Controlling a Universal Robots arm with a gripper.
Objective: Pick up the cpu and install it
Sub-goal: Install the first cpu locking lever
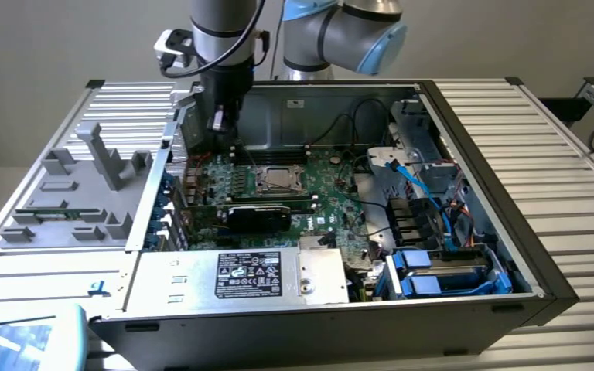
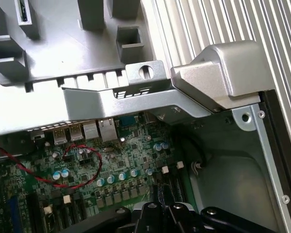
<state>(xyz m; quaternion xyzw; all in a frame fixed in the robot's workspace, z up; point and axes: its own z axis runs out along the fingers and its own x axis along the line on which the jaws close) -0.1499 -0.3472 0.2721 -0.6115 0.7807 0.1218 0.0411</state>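
Gripper (image 1: 219,127) clamped shut, nothing visibly held, above the motherboard's (image 1: 333,197) port-side corner; cpu (image 1: 275,180) lying flat at the motherboard's centre; could snag the red wire (image 2: 82,180) or scrape capacitors (image 2: 111,179) if lowered.

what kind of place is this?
Probably a robotics lab bench for PC assembly: an open desktop computer case on a ribbed metal table, a grey fixture tray beside it, a robot arm above it.
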